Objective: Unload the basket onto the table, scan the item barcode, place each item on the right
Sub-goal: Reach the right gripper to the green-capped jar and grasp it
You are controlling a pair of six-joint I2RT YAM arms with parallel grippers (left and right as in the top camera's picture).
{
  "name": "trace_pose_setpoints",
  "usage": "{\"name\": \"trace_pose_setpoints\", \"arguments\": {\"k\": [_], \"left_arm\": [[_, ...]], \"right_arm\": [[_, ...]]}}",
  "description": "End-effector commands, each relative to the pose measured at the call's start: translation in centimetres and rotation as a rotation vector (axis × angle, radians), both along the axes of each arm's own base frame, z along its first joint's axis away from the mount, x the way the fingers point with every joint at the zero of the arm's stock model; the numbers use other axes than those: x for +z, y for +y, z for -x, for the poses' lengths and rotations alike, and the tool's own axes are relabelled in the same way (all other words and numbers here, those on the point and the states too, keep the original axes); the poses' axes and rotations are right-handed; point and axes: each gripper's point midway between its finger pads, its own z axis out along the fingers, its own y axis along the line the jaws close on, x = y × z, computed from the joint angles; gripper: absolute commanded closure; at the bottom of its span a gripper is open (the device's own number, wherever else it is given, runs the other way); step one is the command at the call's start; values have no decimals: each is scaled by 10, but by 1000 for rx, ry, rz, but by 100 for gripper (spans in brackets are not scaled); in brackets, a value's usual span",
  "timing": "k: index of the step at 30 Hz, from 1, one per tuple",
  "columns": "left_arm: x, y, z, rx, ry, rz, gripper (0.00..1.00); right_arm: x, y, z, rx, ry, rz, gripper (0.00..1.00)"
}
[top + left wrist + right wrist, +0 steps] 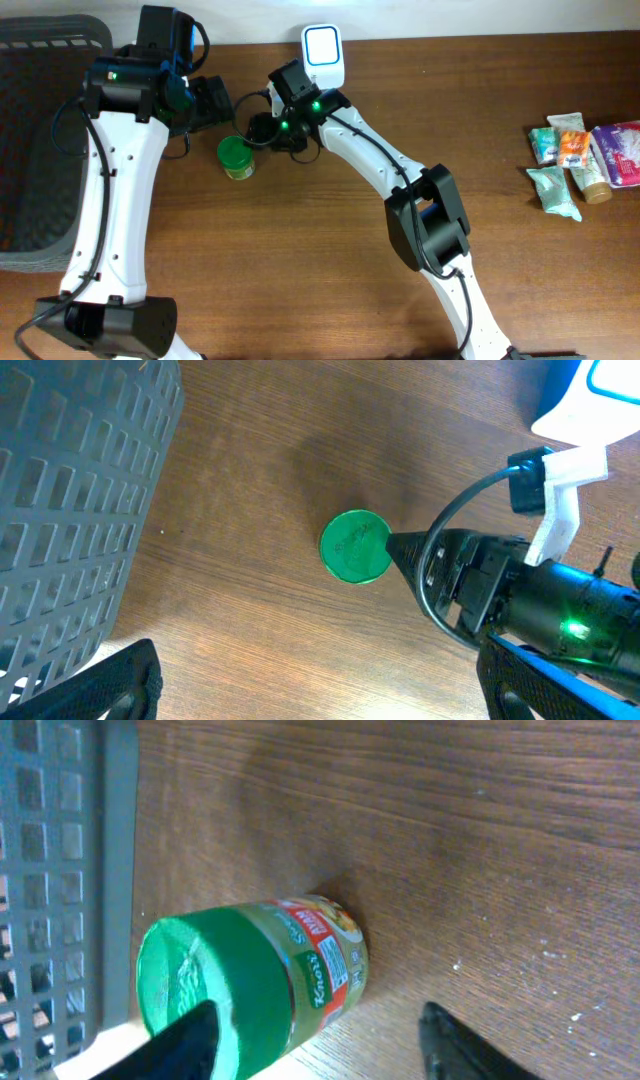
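A grey slatted basket (40, 150) fills the 9 o'clock side of the wooden tabletop (330, 250). Just right of it the left arm reaches up toward 11 o'clock. The left fingers (120, 685) are spread wide, one at each lower corner of the left wrist view, with a jar's green lid and the right gripper in view between them.

The Knorr jar (236, 157) stands upright on the tabletop at about 10 o'clock from the centre. Its green lid faces up and it sits well clear of the basket. It lies at 5 o'clock from the left arm's head.

The right fingers (190, 1040) come in at the jar's 2 o'clock side. They are parted around the jar: one dark finger overlaps the edge of the lid, and the other stands off across a strip of bare wood, so the jar is not clamped.

A white barcode scanner (323, 48) sits at 12 o'clock on the far edge, its pale window lit. Several small packets and tubes (565, 160) lie well apart at 3 o'clock.
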Motion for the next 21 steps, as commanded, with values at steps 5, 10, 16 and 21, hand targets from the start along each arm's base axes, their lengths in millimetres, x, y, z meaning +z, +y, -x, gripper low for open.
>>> {"name": "trace_pose_setpoints", "arguments": {"k": [5, 10, 16, 21], "left_arm": [[8, 4, 1, -2, -23, -9, 1], [8, 4, 1, -2, -23, -9, 1], [8, 4, 1, -2, -23, -9, 1], [8, 4, 1, -2, -23, -9, 1]], "right_arm": [[-2, 10, 7, -23, 44, -27, 60], [3, 18, 14, 4, 77, -72, 69], [3, 26, 21, 17, 80, -72, 78], [2, 25, 21, 12, 80, -66, 93]]}}
